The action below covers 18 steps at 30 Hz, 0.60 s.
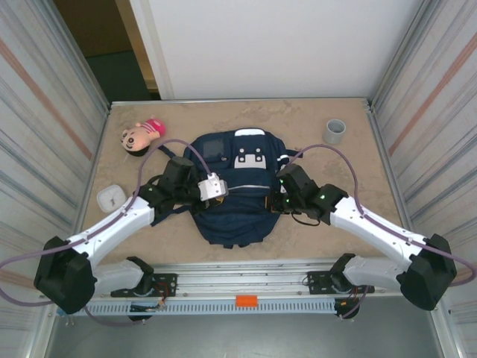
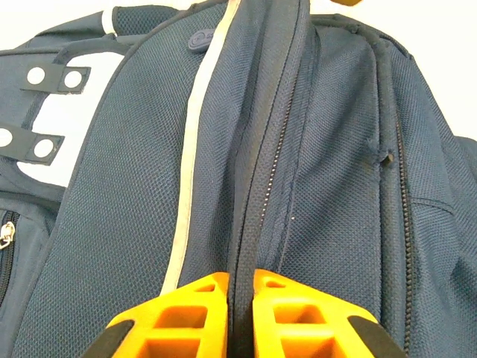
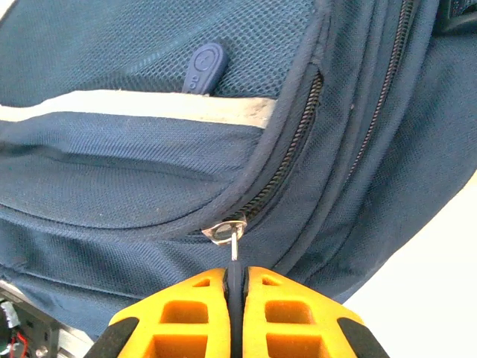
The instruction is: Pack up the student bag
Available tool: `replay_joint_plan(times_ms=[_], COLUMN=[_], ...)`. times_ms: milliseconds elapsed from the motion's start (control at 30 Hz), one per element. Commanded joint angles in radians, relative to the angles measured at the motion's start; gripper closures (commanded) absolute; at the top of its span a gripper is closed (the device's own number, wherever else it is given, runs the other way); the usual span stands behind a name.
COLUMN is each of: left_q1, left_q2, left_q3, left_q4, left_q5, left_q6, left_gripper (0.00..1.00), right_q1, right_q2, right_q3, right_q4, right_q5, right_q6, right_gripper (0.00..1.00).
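Observation:
The student bag [image 1: 237, 212], a navy backpack with white patches near its top, lies flat in the middle of the table. At the bag's left side my left gripper [image 1: 226, 192] rests on it, and in the left wrist view that gripper [image 2: 240, 277] is slightly open around a dark fold of fabric beside a zipper line [image 2: 270, 171]. My right gripper [image 1: 275, 198] is at the bag's right side. In the right wrist view it [image 3: 237, 272] is shut on the dark pull tab hanging from a metal zipper slider [image 3: 226, 232]. The zipper [image 3: 298, 123] above the slider looks closed.
A doll [image 1: 141, 136] with a pink hat lies at the back left. A small white object [image 1: 110, 198] sits near the left edge, and a grey cup [image 1: 335, 131] stands at the back right. Striped walls close in both sides of the table [image 1: 358, 160].

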Motion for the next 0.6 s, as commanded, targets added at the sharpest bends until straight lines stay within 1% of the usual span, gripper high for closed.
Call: replay_joint_plan(times_ms=[0, 67, 133, 233, 300, 367, 433, 567], left_q1=[0.011, -0.005, -0.044, -0.123, -0.168, -0.199, -0.217, -0.223], left_q2=[-0.036, -0.026, -0.014, 0.014, 0.049, 0.099, 0.15, 0.235], left_q3=[0.013, 0.052, 0.09, 0.128, 0.154, 0.187, 0.213, 0.243], left_q4=[-0.027, -0.052, -0.068, -0.048, -0.024, -0.01, 0.004, 0.04], left_q5=[0.02, 0.052, 0.05, 0.015, -0.029, -0.035, -0.043, -0.036], left_q6=[0.003, -0.012, -0.023, -0.03, -0.035, -0.041, -0.042, -0.048], left_gripper=[0.78, 0.61, 0.51, 0.4, 0.37, 0.36, 0.36, 0.38], right_q1=[-0.014, -0.014, -0.014, -0.015, -0.014, -0.014, -0.014, -0.014], right_q2=[-0.023, -0.025, -0.025, -0.026, -0.027, -0.03, -0.033, -0.038], right_q3=[-0.017, -0.022, -0.017, -0.009, -0.002, -0.001, 0.001, 0.008], right_q4=[0.019, 0.054, 0.06, 0.05, 0.046, 0.046, 0.047, 0.037], right_q5=[-0.016, -0.043, -0.053, -0.053, -0.054, -0.057, -0.06, -0.063], right_q6=[-0.04, -0.044, -0.051, -0.06, -0.062, -0.062, -0.064, -0.073], right_gripper=[1.0, 1.0, 1.0, 1.0, 1.0, 1.0, 1.0, 1.0])
